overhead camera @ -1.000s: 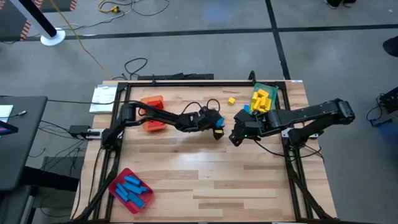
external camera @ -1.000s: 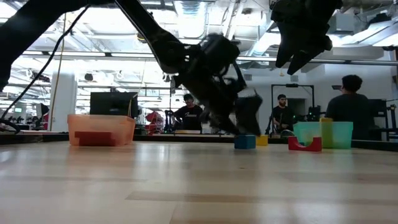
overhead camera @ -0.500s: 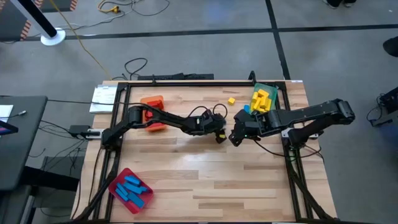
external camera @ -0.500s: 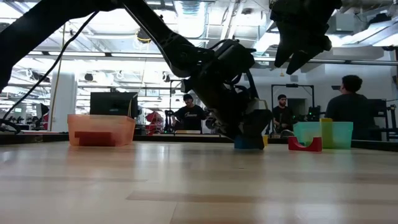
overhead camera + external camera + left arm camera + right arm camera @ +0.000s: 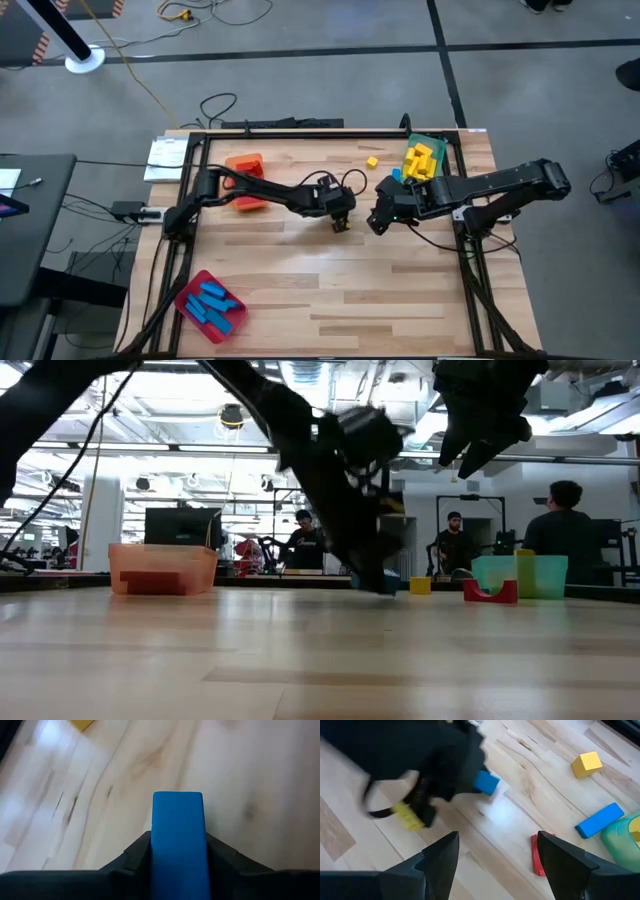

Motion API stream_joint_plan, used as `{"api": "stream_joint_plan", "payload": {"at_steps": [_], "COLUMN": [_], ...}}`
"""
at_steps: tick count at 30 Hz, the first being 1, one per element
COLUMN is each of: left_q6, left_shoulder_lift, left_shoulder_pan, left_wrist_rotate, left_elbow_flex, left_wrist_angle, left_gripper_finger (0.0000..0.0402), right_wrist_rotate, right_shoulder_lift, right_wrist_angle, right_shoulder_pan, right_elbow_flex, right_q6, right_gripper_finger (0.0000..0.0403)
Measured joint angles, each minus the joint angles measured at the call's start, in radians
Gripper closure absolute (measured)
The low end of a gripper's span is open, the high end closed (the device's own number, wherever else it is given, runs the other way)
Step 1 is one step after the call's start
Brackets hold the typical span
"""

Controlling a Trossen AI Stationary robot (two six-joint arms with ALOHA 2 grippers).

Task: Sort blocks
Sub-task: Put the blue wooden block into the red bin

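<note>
1. Left gripper [image 5: 342, 222] sits low near the middle of the light wooden tabletop [image 5: 330, 290]; its dark fingers [image 5: 227, 855] are clamped on a blue rectangular toy block [image 5: 178, 840], which sticks out forward between them.
2. Right wrist view shows that same blue block [image 5: 486, 782] poking out of the left arm's dark gripper body, just over the wood.
3. Right gripper [image 5: 379, 220] hangs just beside the left one, lifted off the tabletop in the low view [image 5: 478, 448]; its fingers [image 5: 442, 857] are spread wide with nothing between them.
4. Loose blocks near the right gripper: small yellow cube [image 5: 586, 764], second blue bar [image 5: 599, 820] touching the green tray's edge, red arch-shaped block [image 5: 537, 856] lying flat.
5. Yellow cube also seen from above [image 5: 372, 160], apart from the trays, toward the far edge.
6. Green plastic tray [image 5: 440, 142] at the far right corner holds a pile of yellow blocks [image 5: 418, 160].
7. Orange plastic tray [image 5: 246, 160] at far left holds red blocks [image 5: 247, 202]; count not clear.
8. Red plastic tray [image 5: 190, 283] at near left corner holds several blue bar blocks [image 5: 212, 305].
9. Low view: people [image 5: 563, 530] stand in the room behind the tabletop.
</note>
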Motion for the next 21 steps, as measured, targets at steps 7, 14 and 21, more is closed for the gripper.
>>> {"api": "stream_joint_plan", "payload": {"at_steps": [7,14,21], "left_q6": [0.057,0.000,-0.194], "left_shoulder_lift": [-0.206,-0.430,-0.613], "left_shoulder_pan": [-0.079,-0.215,-0.378], "left_wrist_rotate": [0.008,0.001,-0.006], "left_elbow_flex": [0.002,0.002,0.002], "left_wrist_angle": [-0.255,-0.561,-0.834], "left_gripper_finger": [0.0276,0.0274,0.0273], "right_wrist_rotate": [0.000,0.000,0.003], "right_shoulder_lift": [0.000,0.000,0.000], "right_wrist_angle": [0.010,0.027,0.140], "right_shoulder_pan": [0.000,0.000,-0.012], "right_elbow_flex": [0.000,0.000,0.000], "right_q6": [0.000,0.000,0.000], "right_gripper_finger": [0.0120,0.0120,0.0120]}}
